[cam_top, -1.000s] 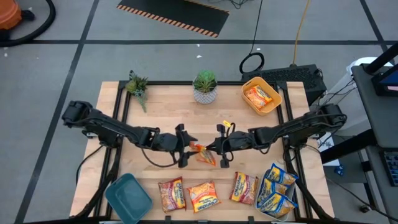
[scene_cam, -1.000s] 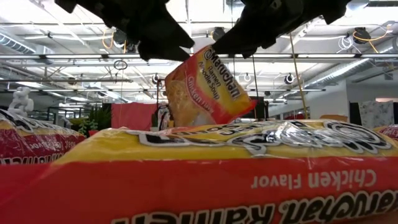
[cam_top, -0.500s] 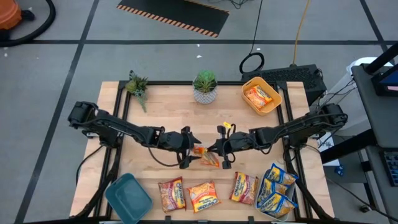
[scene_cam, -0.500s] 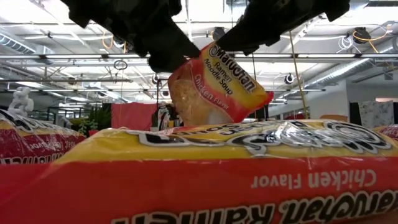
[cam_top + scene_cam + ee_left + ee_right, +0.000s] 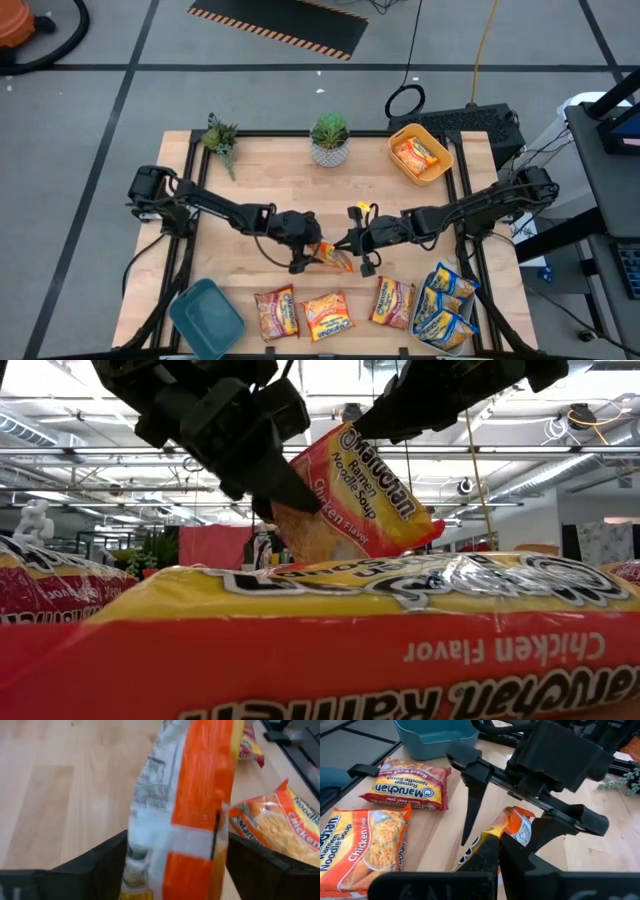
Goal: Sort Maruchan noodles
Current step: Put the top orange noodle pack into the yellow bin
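Hanging in mid-air over the middle of the wooden table [image 5: 260,190], an orange-yellow chicken-flavour packet [image 5: 333,257] is being passed between two arms, which reads as a handover partway through the sorting. The right gripper [image 5: 352,250] is pinching one end of the packet with its fingers pressed together on the plastic, while the left gripper [image 5: 305,255] is standing with its fingers [image 5: 472,795] spread to either side of the other end, not yet closing on it as far as the wrist views are showing. Below and nearer the front edge, a red packet [image 5: 276,311], another orange-yellow packet [image 5: 328,316] and a third packet [image 5: 393,302] are lying in a row, with a pile of blue-and-yellow packets [image 5: 443,305] at the front right corner. One orange packet is already sitting in the yellow bin [image 5: 436,175] at the back right, and the teal bin [image 5: 206,313] is waiting at the front left. Judging by this, the next move is calling for the left fingers to close firmly before the right ones let go, or the crinkly packet is risking a slip to the table.
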Available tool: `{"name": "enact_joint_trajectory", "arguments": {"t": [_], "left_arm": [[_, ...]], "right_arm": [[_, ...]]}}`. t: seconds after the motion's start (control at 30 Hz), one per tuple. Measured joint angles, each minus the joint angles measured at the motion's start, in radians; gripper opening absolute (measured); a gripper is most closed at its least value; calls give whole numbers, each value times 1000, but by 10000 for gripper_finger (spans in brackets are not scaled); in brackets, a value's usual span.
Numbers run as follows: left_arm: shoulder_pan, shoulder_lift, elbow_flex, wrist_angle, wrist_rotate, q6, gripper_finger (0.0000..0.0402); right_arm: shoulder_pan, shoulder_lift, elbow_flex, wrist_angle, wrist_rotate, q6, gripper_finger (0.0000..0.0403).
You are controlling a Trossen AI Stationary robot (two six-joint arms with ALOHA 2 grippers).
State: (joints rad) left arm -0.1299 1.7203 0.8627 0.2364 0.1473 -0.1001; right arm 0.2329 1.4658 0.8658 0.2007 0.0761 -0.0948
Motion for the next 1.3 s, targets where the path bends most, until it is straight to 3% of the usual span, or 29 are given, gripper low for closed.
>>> {"name": "enact_joint_trajectory", "arguments": {"t": [0.47,0.7,0.83,1.07,1.3], "left_arm": [[9,-1,1,7,13,2,150],[9,-1,1,7,13,15,138],[9,-1,1,8,11,7,137],[9,-2,1,20,5,1,135],[11,-2,1,89,-18,-13,135]], "right_arm": [[0,0,0,-27,1,3,0],[-2,0,0,-27,8,8,0],[-2,-4,0,-33,75,84,11],[-2,-89,0,-88,111,270,86],[5,-203,1,-288,113,490,185]]}}
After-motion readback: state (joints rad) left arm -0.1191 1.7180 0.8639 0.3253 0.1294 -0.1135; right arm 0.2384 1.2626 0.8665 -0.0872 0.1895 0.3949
